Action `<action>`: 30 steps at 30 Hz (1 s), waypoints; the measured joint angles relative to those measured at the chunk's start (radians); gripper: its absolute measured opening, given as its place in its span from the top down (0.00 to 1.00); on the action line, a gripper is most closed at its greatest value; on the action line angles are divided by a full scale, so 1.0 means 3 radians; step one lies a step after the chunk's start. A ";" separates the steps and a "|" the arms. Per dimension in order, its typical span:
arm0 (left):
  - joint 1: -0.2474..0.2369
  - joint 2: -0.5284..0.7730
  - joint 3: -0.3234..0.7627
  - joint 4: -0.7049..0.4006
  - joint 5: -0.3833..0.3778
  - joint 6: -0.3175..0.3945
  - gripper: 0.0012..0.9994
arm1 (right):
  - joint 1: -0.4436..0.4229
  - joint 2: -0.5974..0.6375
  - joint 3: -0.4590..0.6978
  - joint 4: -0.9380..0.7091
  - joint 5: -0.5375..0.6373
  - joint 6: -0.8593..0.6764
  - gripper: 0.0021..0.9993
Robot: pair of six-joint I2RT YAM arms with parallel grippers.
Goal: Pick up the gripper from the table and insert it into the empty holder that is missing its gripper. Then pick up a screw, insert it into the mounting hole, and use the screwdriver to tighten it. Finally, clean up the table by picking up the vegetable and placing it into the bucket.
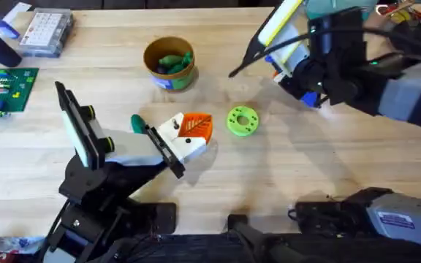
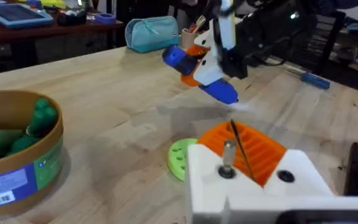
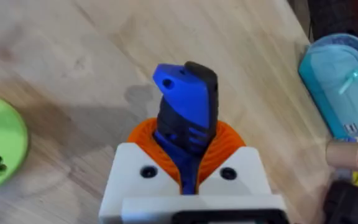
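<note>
Right gripper (image 3: 185, 165) is clamped on the blue-and-black part (image 3: 185, 99) and carries it above the table beyond the green ring (image 1: 242, 120), probably for transport. The bucket (image 1: 169, 62) stands at mid-table, green vegetables inside. Whether the left gripper (image 1: 188, 135), low beside the ring, grasps anything cannot be told.

A green circuit board (image 1: 4, 90), a clear parts box (image 1: 46, 32) and a teal pouch (image 2: 152, 33) lie around.

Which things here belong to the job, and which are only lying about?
Job in hand:
- bucket, green vegetables inside
- right gripper, shut on a blue-and-black part

Lying about:
- green ring
- green circuit board
- clear parts box
- blue pencil case
</note>
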 joint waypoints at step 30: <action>0.0000 0.0000 0.0000 0.0000 0.0000 0.0000 0.98 | 0.0082 0.0757 0.0084 0.0202 0.0253 -0.0866 0.28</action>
